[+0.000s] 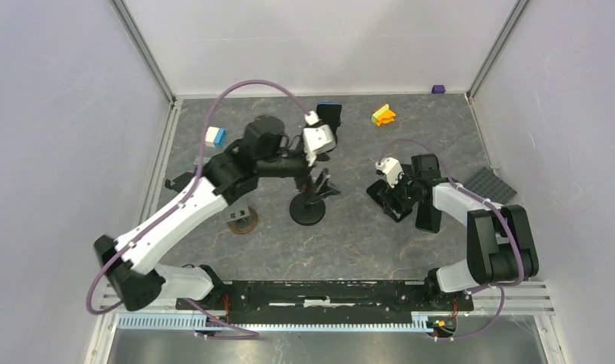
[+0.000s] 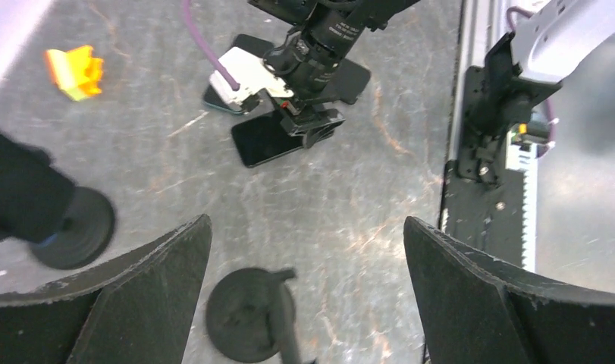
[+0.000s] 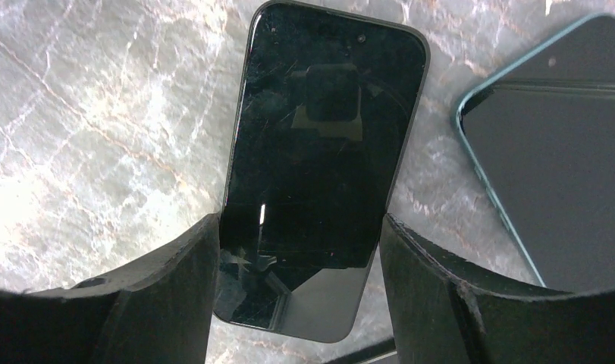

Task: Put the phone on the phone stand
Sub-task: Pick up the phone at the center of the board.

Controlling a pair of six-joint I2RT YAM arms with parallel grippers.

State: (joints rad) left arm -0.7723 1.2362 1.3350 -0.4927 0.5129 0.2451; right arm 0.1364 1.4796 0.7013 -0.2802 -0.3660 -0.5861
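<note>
Grey marbled table (image 1: pixel 349 243) boxed in by white walls. A black phone (image 3: pixel 323 136) lies flat, screen up, on the right side. The right claw (image 3: pixel 298 227) straddles one end of it, fingers pressed against both long edges, clamped on it. The left claw (image 2: pixel 305 227) gapes wide and empty, hanging near the stand (image 1: pixel 308 211). The phone looks stiff, thin and glassy, likely slick with some weight. Its long edges nearer the middle seem the safest hold, as an end grip may let it tip. A teal phone (image 3: pixel 547 144) lies just beside it, not touching. Bare table runs between phone and stand, but the left arm crowds the stand.
</note>
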